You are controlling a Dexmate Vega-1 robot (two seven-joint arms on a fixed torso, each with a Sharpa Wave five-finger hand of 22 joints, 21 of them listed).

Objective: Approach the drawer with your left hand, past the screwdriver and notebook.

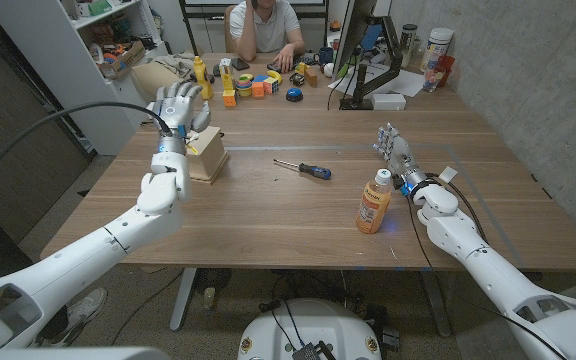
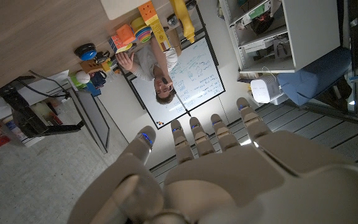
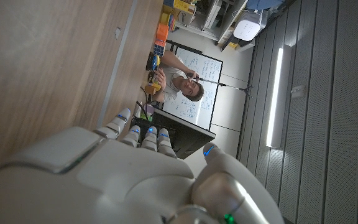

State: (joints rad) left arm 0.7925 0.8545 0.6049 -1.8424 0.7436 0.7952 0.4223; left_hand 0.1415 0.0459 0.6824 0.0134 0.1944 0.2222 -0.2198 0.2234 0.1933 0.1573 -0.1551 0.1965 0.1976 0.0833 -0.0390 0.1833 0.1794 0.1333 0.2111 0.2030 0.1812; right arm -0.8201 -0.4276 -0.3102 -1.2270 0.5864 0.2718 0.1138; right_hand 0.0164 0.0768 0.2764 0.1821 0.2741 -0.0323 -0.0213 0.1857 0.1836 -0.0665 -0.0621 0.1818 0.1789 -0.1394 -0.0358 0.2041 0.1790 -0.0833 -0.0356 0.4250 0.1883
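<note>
Wooden tabletop [image 1: 268, 215] spans the head view, and the left hand [image 1: 177, 106] is raised in the upper left of the frame, fingers spread and holding nothing, just above and behind the small light-wood drawer box [image 1: 206, 153] that sits at the left of the table. Right of the box, near the frame's centre, the screwdriver [image 1: 304, 168] with a black and blue handle lies on the wood, well apart from the hand. Lower right of centre an orange bottle [image 1: 373, 202] with a white cap stands upright, and just beside it to the right the right hand [image 1: 396, 150] is up on its edge, fingers straight and apart, empty. At the top, a person [image 1: 264, 30] sits behind a far table strewn with colourful toys [image 1: 253, 84]. The left wrist view has the left hand [image 2: 216, 168] across the lower frame, fingers extended and loose, with a white shelf unit [image 2: 284, 31] at upper right. The right wrist view has the right hand [image 3: 129, 180] low in the frame, fingers straight, with bare wood at upper left.
</note>
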